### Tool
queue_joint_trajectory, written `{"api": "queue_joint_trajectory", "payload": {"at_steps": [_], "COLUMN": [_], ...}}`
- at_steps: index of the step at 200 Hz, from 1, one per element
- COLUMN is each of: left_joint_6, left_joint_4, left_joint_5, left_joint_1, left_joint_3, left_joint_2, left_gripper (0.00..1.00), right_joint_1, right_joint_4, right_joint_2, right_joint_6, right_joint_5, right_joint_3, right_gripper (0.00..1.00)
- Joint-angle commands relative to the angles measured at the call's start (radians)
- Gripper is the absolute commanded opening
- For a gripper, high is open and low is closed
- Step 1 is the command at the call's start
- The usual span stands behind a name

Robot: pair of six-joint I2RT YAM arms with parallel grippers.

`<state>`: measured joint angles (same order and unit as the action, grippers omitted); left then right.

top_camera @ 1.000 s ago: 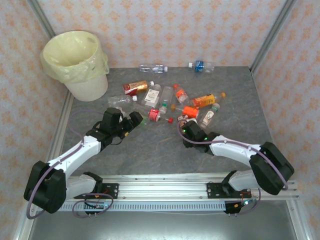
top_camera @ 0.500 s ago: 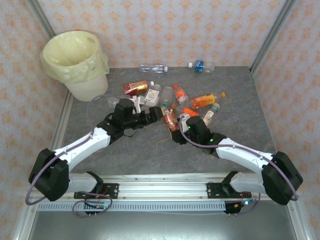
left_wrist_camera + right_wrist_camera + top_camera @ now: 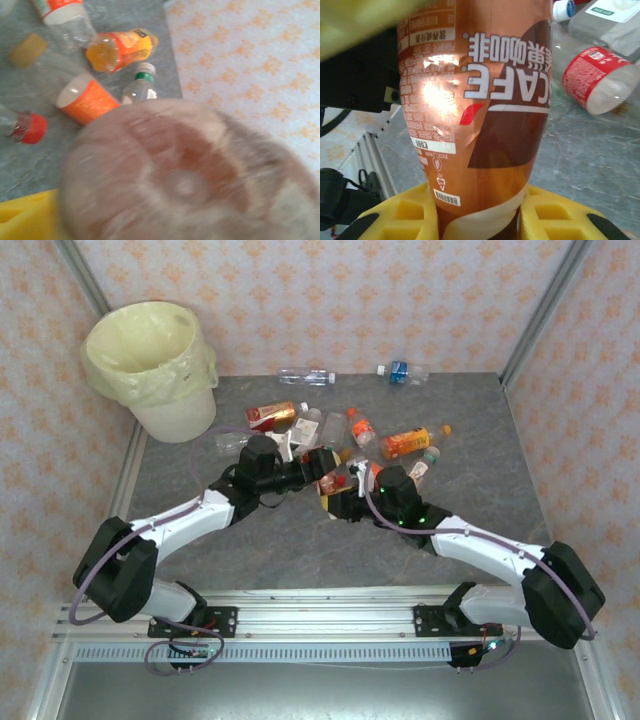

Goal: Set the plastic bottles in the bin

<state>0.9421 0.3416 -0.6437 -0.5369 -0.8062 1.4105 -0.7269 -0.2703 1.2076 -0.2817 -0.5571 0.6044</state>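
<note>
Arms converged inward, right gripper clasping bottle

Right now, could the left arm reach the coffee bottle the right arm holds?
Probably yes: the left arm is at the base of the coffee bottle, nothing between; the right arm clamps its other end.

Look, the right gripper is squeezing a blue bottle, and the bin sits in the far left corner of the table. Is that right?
Not quite. The bottle squeezed by the right gripper is brown, a coffee one, not blue. The right wrist view shows it up close. The bin does sit in the far left corner.
</note>
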Motion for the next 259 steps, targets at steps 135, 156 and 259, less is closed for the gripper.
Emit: {"api": "queue_joint_trajectory", "payload": {"at_steps": [135, 156, 259], "left_joint_6": [-0.043, -0.053, -0.21], "left_joint_4": [-0.07, -0.162, -0.782], "left_joint_5": [0.222, 0.332, 1.042], "left_joint_1": [-0.006, -0.005, 0.023], "left_joint_3": [0.006, -0.017, -0.436], "left_joint_2": [-0.06, -0.059, 0.016], "left_gripper": [0.58, 0.58, 0.55], "right_joint_1": [0.0, 0.0, 0.037], "right_joint_4": [-0.016, 0.025, 0.061], "right_joint_2": [-0.06, -0.091, -0.131], "right_joint_6": [-0.024, -0.02, -0.294], "right_joint_5": [0.044, 0.133, 0.801], "right_joint_3": [0.008, 0.005, -0.109], "right_gripper": [0.75, 0.99, 0.99]}}
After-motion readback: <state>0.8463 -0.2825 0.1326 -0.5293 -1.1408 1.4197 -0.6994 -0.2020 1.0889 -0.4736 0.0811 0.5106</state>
